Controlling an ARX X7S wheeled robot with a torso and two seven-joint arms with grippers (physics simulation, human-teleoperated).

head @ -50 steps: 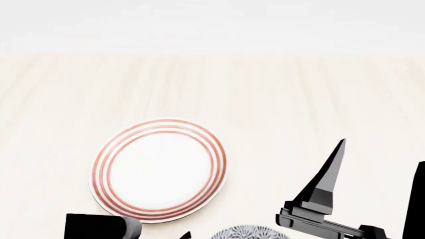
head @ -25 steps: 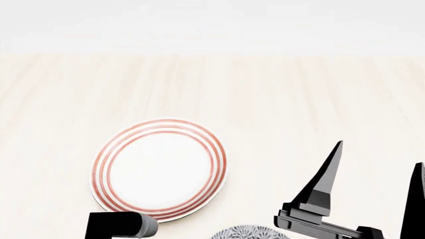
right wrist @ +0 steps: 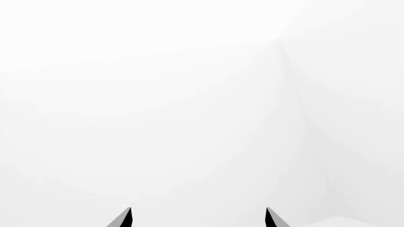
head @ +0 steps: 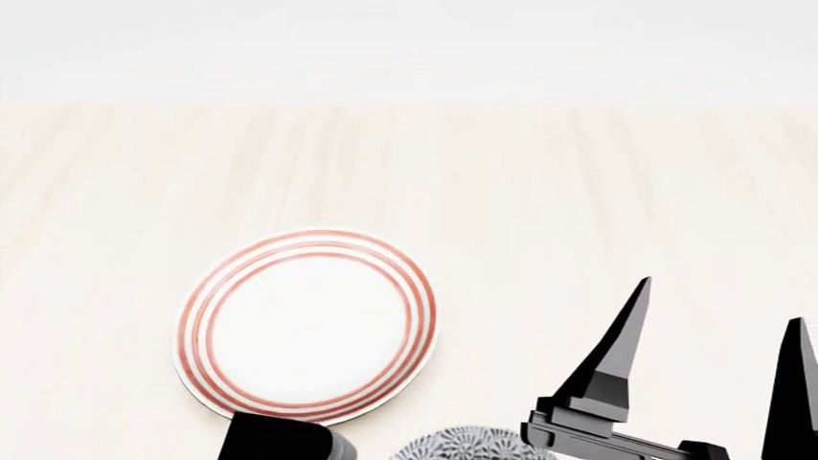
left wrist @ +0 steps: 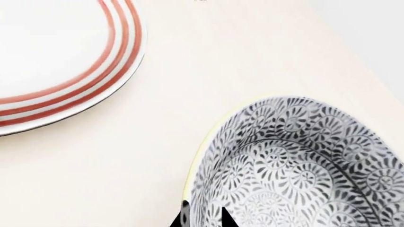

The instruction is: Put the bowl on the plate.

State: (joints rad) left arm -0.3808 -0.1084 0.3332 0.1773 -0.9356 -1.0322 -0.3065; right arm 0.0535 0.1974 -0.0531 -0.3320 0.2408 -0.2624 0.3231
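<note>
The plate (head: 306, 326), white with red-orange rings, lies flat on the pale wooden table; its edge also shows in the left wrist view as plate (left wrist: 57, 61). The bowl (left wrist: 303, 165), grey-black floral with a yellow-green rim, sits beside it, apart from the plate. In the head view only the top of the bowl (head: 470, 445) shows at the bottom edge. My left gripper (left wrist: 204, 220) straddles the bowl's rim, one finger outside and one inside, closed narrowly on the wall. My right gripper (head: 719, 302) stands open and empty, fingers pointing up, to the right of the bowl.
The wooden table (head: 511, 172) stretches far beyond the plate to a white background. My left arm's dark block (head: 282, 441) sits just below the plate. The right wrist view shows only white haze past the right gripper (right wrist: 197, 210).
My left arm's block slid right along the bottom edge toward the bowl. The right gripper shifted slightly left and down. The plate stayed put.
</note>
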